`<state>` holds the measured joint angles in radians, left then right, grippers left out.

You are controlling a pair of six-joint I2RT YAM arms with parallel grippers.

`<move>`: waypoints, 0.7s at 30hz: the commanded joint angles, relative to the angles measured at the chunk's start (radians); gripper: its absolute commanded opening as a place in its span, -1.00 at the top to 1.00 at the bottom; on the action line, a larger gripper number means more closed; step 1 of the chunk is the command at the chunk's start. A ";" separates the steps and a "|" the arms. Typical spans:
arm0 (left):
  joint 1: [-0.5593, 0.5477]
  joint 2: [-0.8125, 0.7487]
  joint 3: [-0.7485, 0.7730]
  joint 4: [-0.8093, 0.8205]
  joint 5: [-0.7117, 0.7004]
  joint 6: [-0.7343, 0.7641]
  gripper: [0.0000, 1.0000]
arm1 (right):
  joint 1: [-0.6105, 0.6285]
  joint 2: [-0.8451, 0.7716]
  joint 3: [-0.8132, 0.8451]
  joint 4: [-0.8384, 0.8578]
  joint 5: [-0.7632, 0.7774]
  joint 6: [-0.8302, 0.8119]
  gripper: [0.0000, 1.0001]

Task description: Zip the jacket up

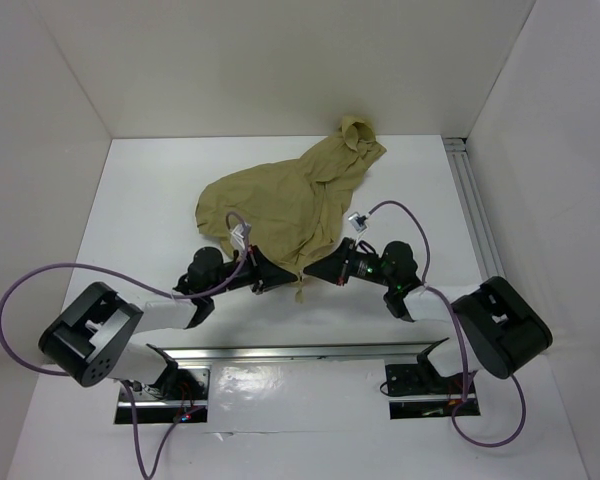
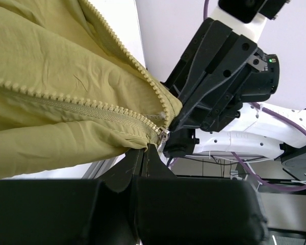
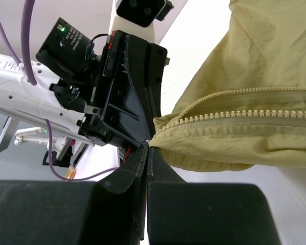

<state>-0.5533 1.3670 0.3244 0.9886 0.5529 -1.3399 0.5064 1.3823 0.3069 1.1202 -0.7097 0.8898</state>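
Observation:
The olive-tan jacket lies crumpled in the middle of the table, its hood at the far edge. Its zipper is open: in the left wrist view two rows of teeth spread apart from the metal slider at the bottom hem. My left gripper is shut on the hem just beside the slider. My right gripper is shut on the jacket's bottom edge at the zipper end. The two grippers face each other, almost touching. The jacket also covers the upper right of the right wrist view.
White walls close in the table on three sides. A metal rail runs along the right edge and another along the near edge by the arm bases. Purple cables loop beside each arm.

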 commanded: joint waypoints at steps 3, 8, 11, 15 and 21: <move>-0.028 0.053 0.050 0.107 0.120 0.007 1.00 | 0.004 -0.029 0.060 -0.013 0.078 -0.049 1.00; -0.037 0.063 0.050 0.117 0.120 -0.002 1.00 | 0.004 -0.029 0.060 -0.029 0.087 -0.061 1.00; -0.037 0.063 0.050 0.117 0.120 -0.002 1.00 | 0.004 -0.039 0.060 -0.051 0.108 -0.061 1.00; -0.037 0.041 0.050 0.081 0.110 0.018 1.00 | 0.004 -0.061 0.051 -0.100 0.130 -0.072 1.00; -0.037 0.041 0.041 0.058 0.099 0.027 1.00 | 0.004 -0.101 0.041 -0.247 0.185 -0.100 1.00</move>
<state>-0.5621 1.4242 0.3481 1.0077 0.5797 -1.3354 0.5083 1.3201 0.3161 0.9699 -0.6403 0.8379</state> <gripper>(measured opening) 0.077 0.010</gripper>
